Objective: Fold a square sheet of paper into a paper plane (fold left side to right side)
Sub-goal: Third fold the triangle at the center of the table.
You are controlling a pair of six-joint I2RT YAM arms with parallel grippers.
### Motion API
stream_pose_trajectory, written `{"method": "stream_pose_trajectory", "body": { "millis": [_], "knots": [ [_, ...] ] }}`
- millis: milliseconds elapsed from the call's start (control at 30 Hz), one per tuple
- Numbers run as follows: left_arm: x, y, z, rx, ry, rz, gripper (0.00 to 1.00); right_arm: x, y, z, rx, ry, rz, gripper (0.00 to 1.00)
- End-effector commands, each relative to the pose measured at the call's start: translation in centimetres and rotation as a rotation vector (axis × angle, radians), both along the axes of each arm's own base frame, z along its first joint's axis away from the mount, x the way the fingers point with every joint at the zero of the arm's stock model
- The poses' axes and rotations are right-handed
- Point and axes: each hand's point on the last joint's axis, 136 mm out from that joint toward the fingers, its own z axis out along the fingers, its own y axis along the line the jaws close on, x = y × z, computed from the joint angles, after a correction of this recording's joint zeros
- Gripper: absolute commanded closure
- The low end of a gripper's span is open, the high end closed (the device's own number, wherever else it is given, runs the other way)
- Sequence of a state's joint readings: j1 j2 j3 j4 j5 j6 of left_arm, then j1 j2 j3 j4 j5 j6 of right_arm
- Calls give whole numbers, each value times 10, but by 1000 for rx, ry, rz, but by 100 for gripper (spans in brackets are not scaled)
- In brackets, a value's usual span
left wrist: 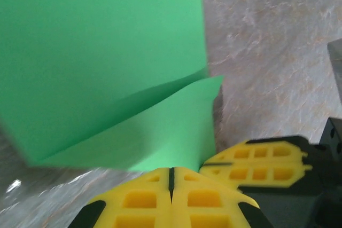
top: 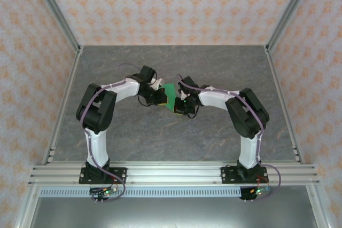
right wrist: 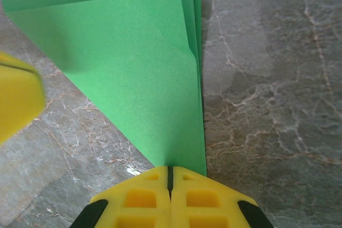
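Okay, both grippers are closed tight: left gripper has its fingertips at the near edge of the square sheet of paper, right gripper sits at its pointed corner, can't tell if either pinches it; paper partly folded, layers overlapping, at mid table between the two grippers

square sheet of paper at the table middle, between left gripper and right gripper.
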State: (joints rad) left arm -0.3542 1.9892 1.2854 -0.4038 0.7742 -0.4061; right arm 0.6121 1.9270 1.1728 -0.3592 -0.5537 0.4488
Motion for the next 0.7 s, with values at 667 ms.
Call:
{"method": "stream_pose_trajectory", "body": {
  "millis": [667],
  "knots": [
    [3,22,-56,139,70,51,99,13,18,24,-10,-17,-41,100]
  ]
}}
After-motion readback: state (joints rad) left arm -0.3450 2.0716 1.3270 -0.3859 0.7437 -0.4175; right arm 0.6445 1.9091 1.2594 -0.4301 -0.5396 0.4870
